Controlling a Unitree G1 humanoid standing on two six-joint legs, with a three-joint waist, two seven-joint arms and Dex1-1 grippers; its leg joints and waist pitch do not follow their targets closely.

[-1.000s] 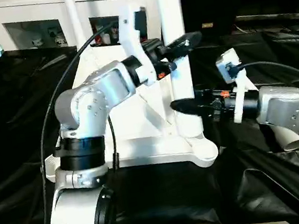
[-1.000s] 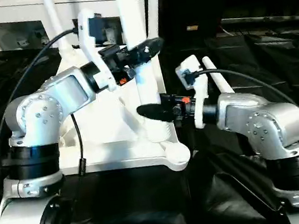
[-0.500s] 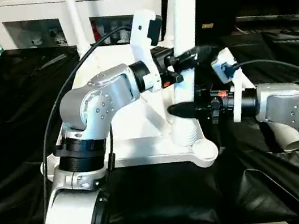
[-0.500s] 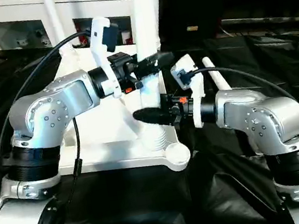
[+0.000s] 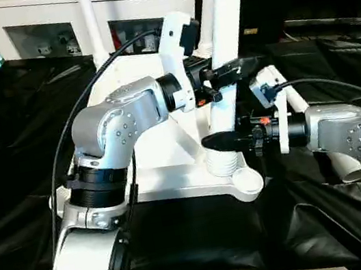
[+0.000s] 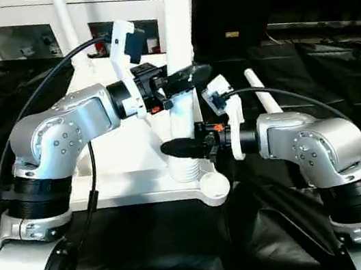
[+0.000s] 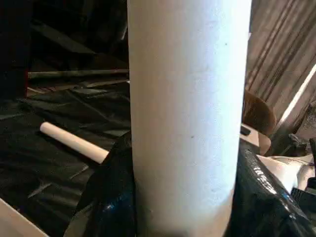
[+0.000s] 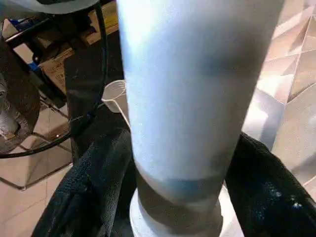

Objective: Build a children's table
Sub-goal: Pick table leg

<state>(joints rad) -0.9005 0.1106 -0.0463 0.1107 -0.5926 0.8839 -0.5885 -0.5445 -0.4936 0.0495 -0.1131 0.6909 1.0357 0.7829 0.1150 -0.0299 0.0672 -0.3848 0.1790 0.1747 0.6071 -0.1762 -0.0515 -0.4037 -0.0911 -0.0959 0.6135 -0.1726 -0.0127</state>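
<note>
Plainly the risk is at the near right corner of the tabletop, where an upright leg leans slightly over its ribbed round socket. If it goes down tilted, I judge it could jam on the socket's rim or skid off the smooth plastic, and a hard sideways push might shift the whole tabletop on the slippery black sheet.

The left gripper grasps the leg partway up, its black fingers pressed to either side of the tube. The right gripper sits low, just above the socket, with its fingers flanking the leg; whether they press on it or merely bracket it, I cannot tell. A loose lower guide would let the foot wander.

The tabletop lies upside down, glossy white moulded plastic with raised ribs and a rounded corner lug. Each leg is a plain, matt white cylinder. A second leg stands at the far left corner, and another lies loose on the crinkled sheet beyond the right edge. A white cabinet stands behind.
</note>
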